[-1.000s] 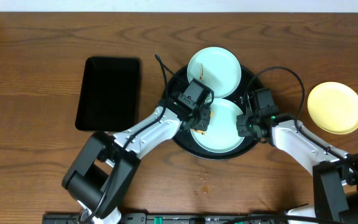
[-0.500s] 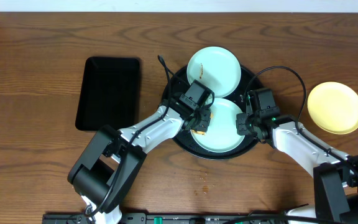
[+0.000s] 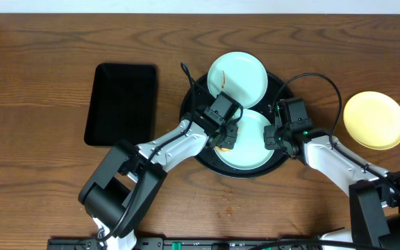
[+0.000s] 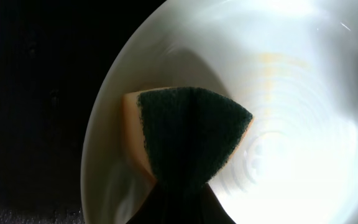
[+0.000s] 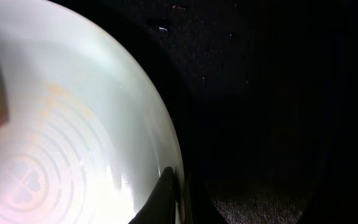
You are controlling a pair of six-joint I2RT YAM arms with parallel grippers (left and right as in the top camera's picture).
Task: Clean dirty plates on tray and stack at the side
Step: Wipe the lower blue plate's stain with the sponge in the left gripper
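While the left gripper (image 3: 225, 137) is clamped tight on the sponge (image 4: 185, 134) — green scouring face toward the wrist camera, yellow body apparently pressed to the near plate (image 3: 248, 147) at about 9 o'clock of its bowl — the wiping step looks to be in hand, and doing it well depends on the other arm. The right gripper (image 3: 273, 137) has its jaws closed on that plate's rim at 3 o'clock, pinning it where it lies at 6 o'clock on the tray (image 3: 275, 89). I judge this grip should hold firm, so the plate neither spins nor rides up against the far plate (image 3: 237, 78). That one sits at 12 o'clock, just beside or overlapping the near one, its brown smear (image 3: 222, 82) unwiped. A faint orange tinge (image 4: 272, 61) shows on the ridges toward 1 o'clock in the left wrist view, so the strokes ought to sweep across the centre to that side — flat, and light enough not to tip the plate. The yellow plate (image 3: 375, 119) rests off the tray at 3 o'clock, on the table (image 3: 47, 173).
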